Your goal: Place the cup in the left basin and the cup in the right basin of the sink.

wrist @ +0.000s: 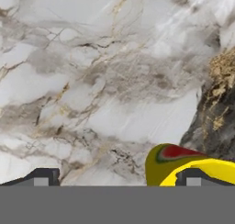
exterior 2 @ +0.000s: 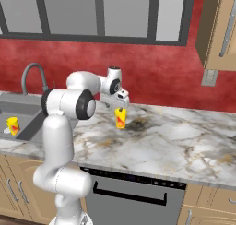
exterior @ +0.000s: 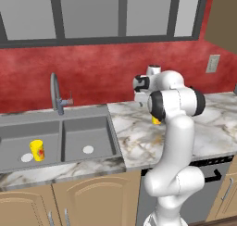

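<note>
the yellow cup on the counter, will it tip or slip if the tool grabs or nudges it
The yellow cup on the counter stands taller than it is wide, so a sideways nudge would likely tip it. It looks rigid and smooth, so it may slip in a loose pinch. In the hand view, the tool seems off-centre, with one finger over the rim, so closing now might push it.

arm bent forward, elbow high | gripper point(exterior 2: 119, 109) pointing down | fingers spread apart

— What colours are showing?
— Two yellow cups, one point(exterior: 37, 150) and another point(exterior 2: 120, 117), are bearing red marks; the sink point(exterior: 60, 120) is looking dull grey.
— And the counter point(exterior 2: 175, 136)?
— White marble, veining grey and gold.
</note>
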Robot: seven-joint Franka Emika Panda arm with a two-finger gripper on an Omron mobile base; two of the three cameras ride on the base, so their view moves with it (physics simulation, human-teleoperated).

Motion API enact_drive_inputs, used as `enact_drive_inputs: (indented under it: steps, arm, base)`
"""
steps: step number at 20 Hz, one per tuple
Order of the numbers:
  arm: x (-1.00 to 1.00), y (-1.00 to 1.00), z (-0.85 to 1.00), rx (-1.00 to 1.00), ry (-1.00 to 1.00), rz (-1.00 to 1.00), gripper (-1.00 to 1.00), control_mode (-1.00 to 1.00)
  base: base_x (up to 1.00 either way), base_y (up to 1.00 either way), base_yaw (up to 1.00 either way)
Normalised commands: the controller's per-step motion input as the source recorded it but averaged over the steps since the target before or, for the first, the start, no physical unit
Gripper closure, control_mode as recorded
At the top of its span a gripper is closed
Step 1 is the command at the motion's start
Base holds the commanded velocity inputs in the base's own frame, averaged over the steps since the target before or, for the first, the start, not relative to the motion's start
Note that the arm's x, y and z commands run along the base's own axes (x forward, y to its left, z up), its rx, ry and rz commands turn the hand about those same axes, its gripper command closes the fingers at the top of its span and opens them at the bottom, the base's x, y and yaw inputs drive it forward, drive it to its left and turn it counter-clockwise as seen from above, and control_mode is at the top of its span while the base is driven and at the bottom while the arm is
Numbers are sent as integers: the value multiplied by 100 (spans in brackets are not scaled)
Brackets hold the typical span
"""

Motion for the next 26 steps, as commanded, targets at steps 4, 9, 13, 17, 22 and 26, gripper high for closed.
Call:
enact_drive_inputs:
  steps: [4,9,13,17,22,26]
  arm:
    - [18,0,-14,0,0,0,-100,-100]
    - [10,-1,-13,0,0,0,-100,-100]
    - [-8,-6,-22,0,0,0,-100,-100]
    - [-21,-3,-30,0,0,0,-100,-100]
    - [-14,0,-34,0,0,0,100,-100]
    - [-5,0,-35,-2,0,-1,100,-100]
  base:
    - [0,0,0]
    - [0,0,0]
    - [0,0,0]
    - [0,0,0]
    - [0,0,0]
    - [0,0,0]
